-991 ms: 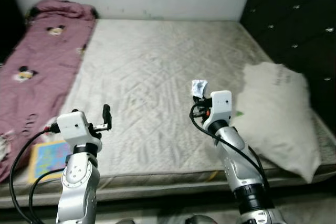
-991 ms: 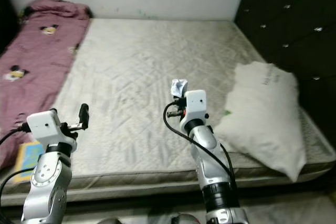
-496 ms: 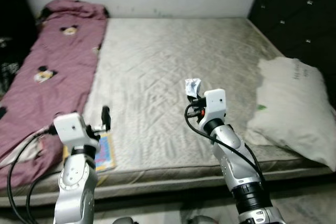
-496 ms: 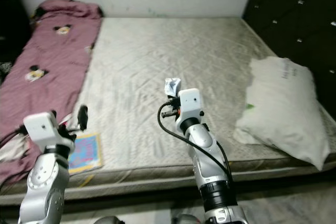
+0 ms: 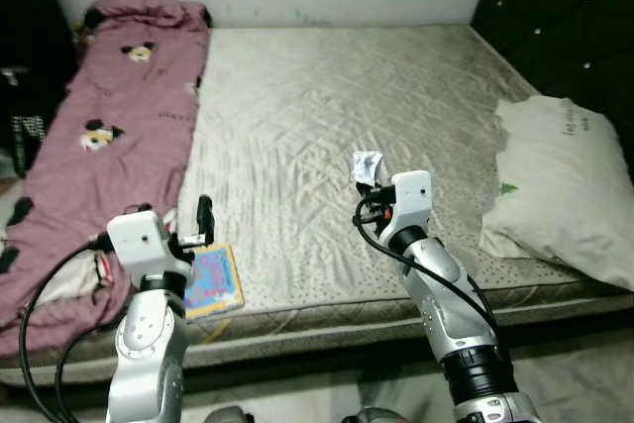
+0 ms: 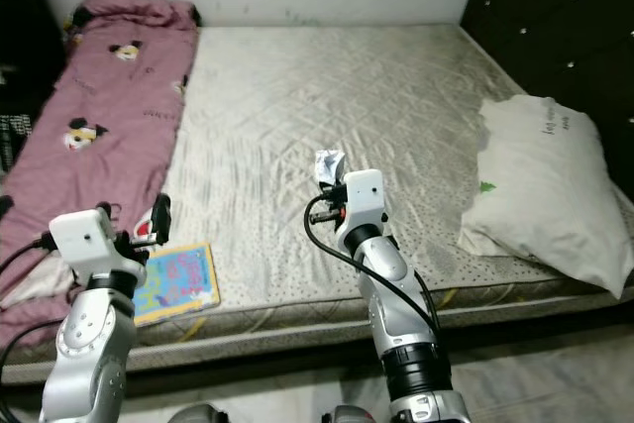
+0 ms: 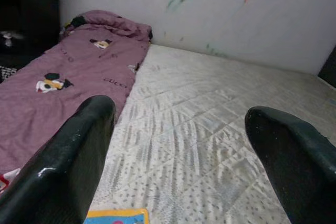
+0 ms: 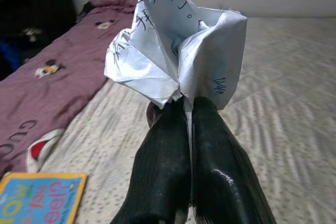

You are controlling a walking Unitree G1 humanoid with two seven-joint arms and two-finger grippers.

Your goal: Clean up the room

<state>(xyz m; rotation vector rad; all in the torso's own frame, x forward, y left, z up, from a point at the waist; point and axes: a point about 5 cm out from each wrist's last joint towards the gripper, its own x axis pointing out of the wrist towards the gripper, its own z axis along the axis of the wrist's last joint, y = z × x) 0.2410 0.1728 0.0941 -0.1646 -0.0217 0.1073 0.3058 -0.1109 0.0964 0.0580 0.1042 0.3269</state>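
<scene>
Bed: bare mattress [image 5: 327, 116] filling centre frame, maroon blanket [image 5: 109, 116] left, pillow [image 5: 560, 185] right, picture book [image 5: 211, 279] lower left.
Right gripper [image 8: 191, 109]: raised centre frame, pinching crumpled paper [image 8: 176, 51].
Left gripper [image 7: 178, 150]: hovering lower left, fingers spread.

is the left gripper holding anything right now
No, the left gripper is open, its two black fingers spread wide with only the bare mattress between them; the crumpled paper is pinched in the right gripper.

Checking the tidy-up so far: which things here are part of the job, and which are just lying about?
Part of the job:
- crumpled paper, pinched in the right gripper above the mattress
- picture book, lying flat at the mattress edge, by the open left gripper

Lying about:
- pillow
- maroon blanket
</scene>
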